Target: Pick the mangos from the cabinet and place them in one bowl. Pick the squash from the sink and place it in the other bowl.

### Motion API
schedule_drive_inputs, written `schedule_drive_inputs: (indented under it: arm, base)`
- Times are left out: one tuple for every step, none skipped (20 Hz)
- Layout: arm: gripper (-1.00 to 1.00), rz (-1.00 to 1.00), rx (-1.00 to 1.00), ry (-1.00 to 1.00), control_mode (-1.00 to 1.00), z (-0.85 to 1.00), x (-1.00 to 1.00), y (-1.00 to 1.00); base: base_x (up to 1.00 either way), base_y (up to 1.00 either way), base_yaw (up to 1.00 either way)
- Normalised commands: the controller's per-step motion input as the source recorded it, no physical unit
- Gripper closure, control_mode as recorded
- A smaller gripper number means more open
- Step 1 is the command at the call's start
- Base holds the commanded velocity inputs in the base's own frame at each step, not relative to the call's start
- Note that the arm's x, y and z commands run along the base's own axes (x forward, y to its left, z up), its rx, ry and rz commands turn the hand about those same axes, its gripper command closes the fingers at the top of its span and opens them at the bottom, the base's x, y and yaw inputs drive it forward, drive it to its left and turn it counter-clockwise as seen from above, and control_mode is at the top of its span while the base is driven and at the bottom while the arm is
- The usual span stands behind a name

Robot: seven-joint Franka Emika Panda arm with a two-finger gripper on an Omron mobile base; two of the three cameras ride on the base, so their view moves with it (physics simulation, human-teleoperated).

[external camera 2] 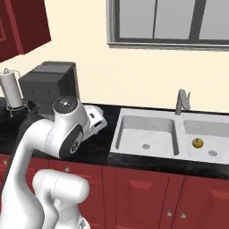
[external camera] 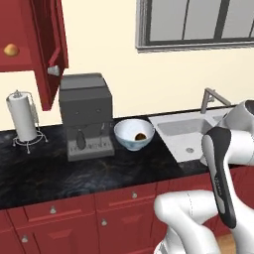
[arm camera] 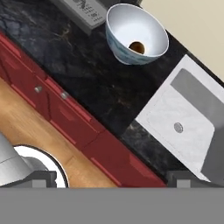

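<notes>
Black stone tabletop [external camera: 44, 173] runs under a cream wall and a grey-framed window, with dark red drawers below it. On it stand a white paper towel roll on a wire stand [external camera: 22, 119], a grey coffee machine [external camera: 85, 115] and, just beside the machine, the round pale bluish-white bowl [external camera: 133, 134].

One darker orange-brown mango [external camera: 141, 136] already lies in that bowl. The other, a small yellow-orange mango [external camera: 11, 49], sits on the red shelf of the dark red wall cabinet [external camera: 30, 44], whose panelled door [external camera: 53, 54] hangs open. So the mango step looks half done, and the second fruit is the likely next target. Reaching it calls for raising the arm well up and to the left, past the open door's edge, without clipping the coffee machine below.

The gripper [arm camera: 111, 177] hangs out over the tabletop edge and the drawers, pointing down; its two dark finger tips stand spread wide at the bottom corners of the hand view, with nothing between them.

From the right base view the double-basin pale grey sink [external camera 2: 147, 134] with its grey metal faucet [external camera 2: 181, 102] shows except for its right end, and a small yellowish squash [external camera 2: 197, 142] lies in the far basin, which the left base view does not reach. The left base view alone gives the shelf mango. A second bowl I cannot find.
</notes>
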Motion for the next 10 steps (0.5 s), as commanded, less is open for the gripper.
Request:
schedule_drive_inputs:
  arm:
    - [-1.00, 0.00, 0.00, 0.00, 1.00, 0.00, 0.00, 0.00]
    - [-1.00, 0.00, 0.00, 0.00, 1.00, 0.00, 0.00, 0.00]
    - [-1.00, 0.00, 0.00, 0.00, 1.00, 0.00, 0.00, 0.00]
    - [-1.00, 0.00, 0.00, 0.00, 1.00, 0.00, 0.00, 0.00]
    - [-1.00, 0.00, 0.00, 0.00, 1.00, 0.00, 0.00, 0.00]
    - [-1.00, 0.00, 0.00, 0.00, 1.00, 0.00, 0.00, 0.00]
    - [-1.00, 0.00, 0.00, 0.00, 1.00, 0.00, 0.00, 0.00]
    - [-1.00, 0.00, 0.00, 0.00, 1.00, 0.00, 0.00, 0.00]
    - [-1.00, 0.00, 0.00, 0.00, 1.00, 0.00, 0.00, 0.00]
    - [-1.00, 0.00, 0.00, 0.00, 1.00, 0.00, 0.00, 0.00]
  base:
    - [0.08, -0.96, -0.09]
    - [0.09, -0.95, -0.09]
    - [0.10, -0.93, -0.10]
    - [0.10, -0.91, -0.10]
    - [0.09, -0.93, -0.10]
    - [0.09, -0.93, -0.10]
    - [0.09, -0.91, -0.10]
    - [0.10, -0.91, -0.10]
    - [0.13, -0.91, -0.10]
    - [0.15, -0.89, -0.10]
